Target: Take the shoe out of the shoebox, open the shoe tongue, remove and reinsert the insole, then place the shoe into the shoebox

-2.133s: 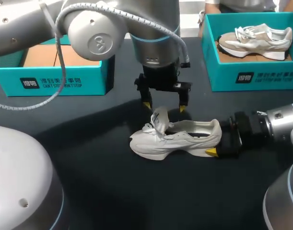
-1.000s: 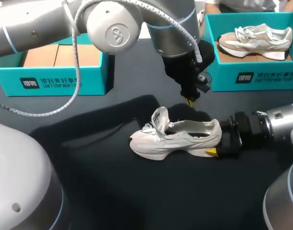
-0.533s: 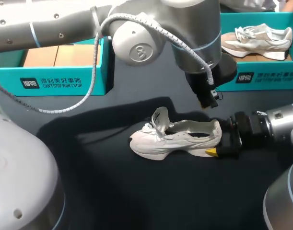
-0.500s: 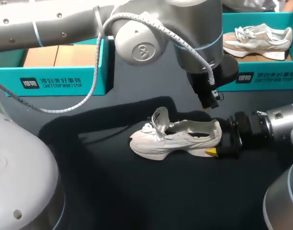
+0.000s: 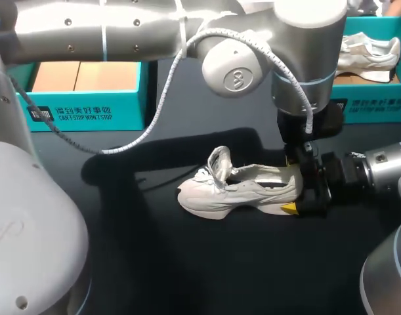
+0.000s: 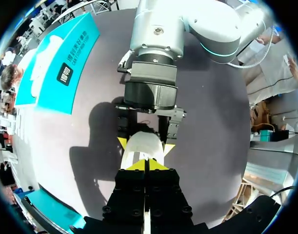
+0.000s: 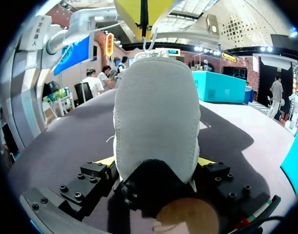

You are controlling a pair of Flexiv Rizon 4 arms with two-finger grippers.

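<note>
Left end effector (image 6: 145, 165) has swung across to the heel (image 5: 292, 178), tips closed on nothing; right end effector (image 7: 156, 160) clamps the shoe (image 5: 239, 190) on the worktop (image 5: 187, 262). Shoe's out, tongue (image 5: 218, 161) is up, I reckon insole and reboxing remain

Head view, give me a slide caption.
White shoe on the black table, heel clamped by the jaws of the right arm, jaws of the left arm just above it.

The shoe (image 5: 243, 189) is off-white with a light grey heel. The tabletop (image 5: 187, 262) is black. The left shoebox (image 5: 88, 113) and right shoebox (image 5: 374, 105) are teal.
</note>
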